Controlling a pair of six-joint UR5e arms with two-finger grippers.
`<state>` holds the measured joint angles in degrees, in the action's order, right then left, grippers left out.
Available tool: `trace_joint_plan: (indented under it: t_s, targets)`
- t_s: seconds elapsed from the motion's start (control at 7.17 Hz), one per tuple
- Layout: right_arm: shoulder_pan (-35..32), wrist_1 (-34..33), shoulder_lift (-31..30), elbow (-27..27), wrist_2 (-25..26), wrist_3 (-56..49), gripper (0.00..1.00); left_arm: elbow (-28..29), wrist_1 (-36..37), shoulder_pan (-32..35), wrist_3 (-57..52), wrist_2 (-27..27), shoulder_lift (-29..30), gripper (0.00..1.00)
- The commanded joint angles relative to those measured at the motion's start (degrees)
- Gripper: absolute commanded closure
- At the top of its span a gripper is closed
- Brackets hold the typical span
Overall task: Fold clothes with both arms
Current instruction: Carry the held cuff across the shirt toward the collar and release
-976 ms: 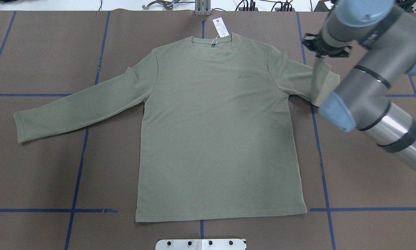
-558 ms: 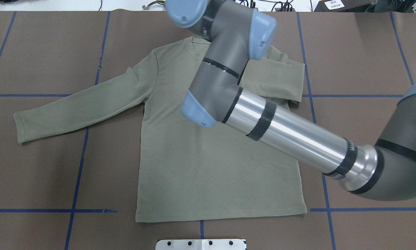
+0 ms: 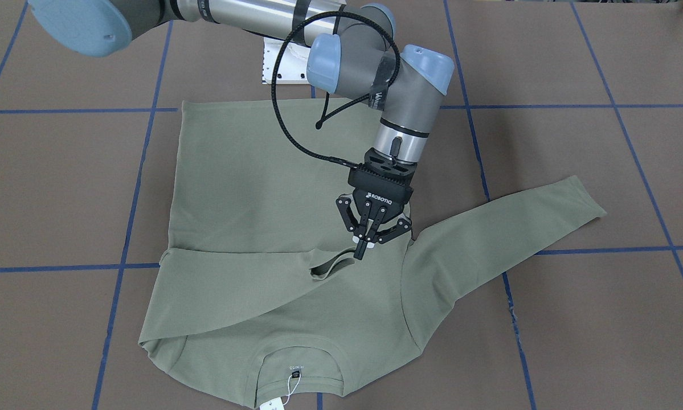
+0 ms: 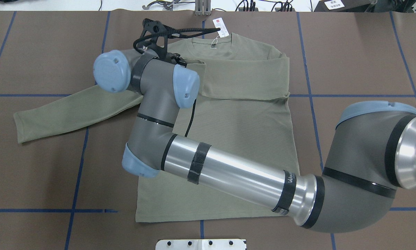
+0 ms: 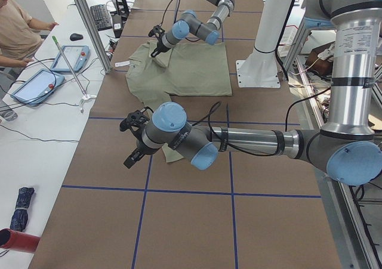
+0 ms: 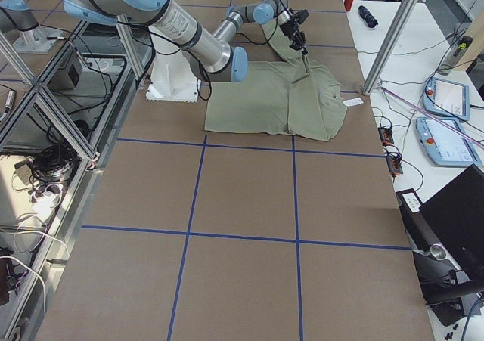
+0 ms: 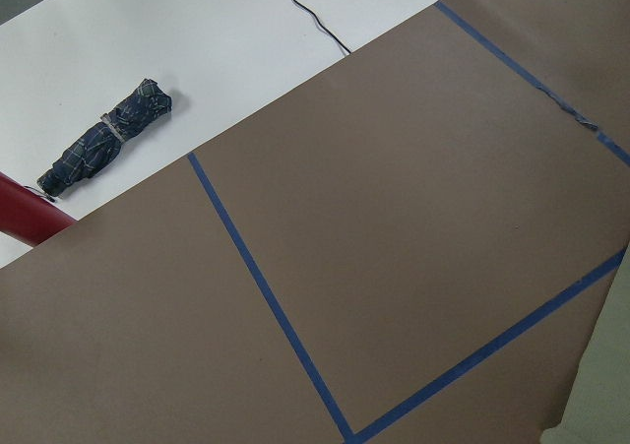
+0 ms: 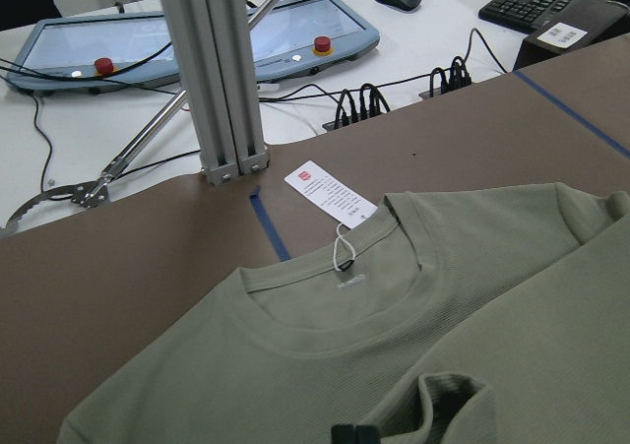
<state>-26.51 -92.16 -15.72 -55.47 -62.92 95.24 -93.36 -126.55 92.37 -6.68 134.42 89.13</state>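
We see the right gripper (image 3: pixel 365 249), reaching across from the robot's right, with its fingers pinched to a point on the cuff (image 3: pixel 325 267) of the folded sleeve (image 3: pixel 233 290), which lies across the chest of the sage-green shirt (image 4: pixel 249 132). The shirt sits in the middle of the surface (image 4: pixel 360 52), collar toward the far edge and hem toward the robot's edge. We judge the danger plain: should the claw rise before it lets go, it drags the sleeve back off the chest, and the cuff, curled open, may settle rumpled. The left sleeve (image 4: pixel 65 114) lies outstretched toward the surface's left edge, and the left gripper (image 5: pixel 132 157) hovers high, away from it; we cannot tell how far open that one is. The surface is brown sheeting ruled with blue tape (image 4: pixel 78 166). Beyond its far edge stand a white bench, control tablets (image 8: pixel 295 26) and an aluminium post (image 8: pixel 219 80), with a person (image 5: pixel 15 24) seated toward the right end.
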Motion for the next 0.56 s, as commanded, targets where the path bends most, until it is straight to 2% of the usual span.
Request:
trace_joint_plan:
  t_s: [0.0,0.28,0.42]
  targets:
    - [2.08,3.56,2.7,5.2,3.59,0.12,1.0,0.11,-0.01,0.0,0.0,0.05,0.08,0.0]
    - [1.99,4.36,2.97,6.43,3.34,-0.4,1.0,0.11,-0.01,-0.09,0.0,0.05,0.17,0.0]
    - [1.99,4.36,3.76,6.52,3.07,-1.97,0.42,0.11,-0.01,-0.09,0.0,0.05,0.26,0.0]
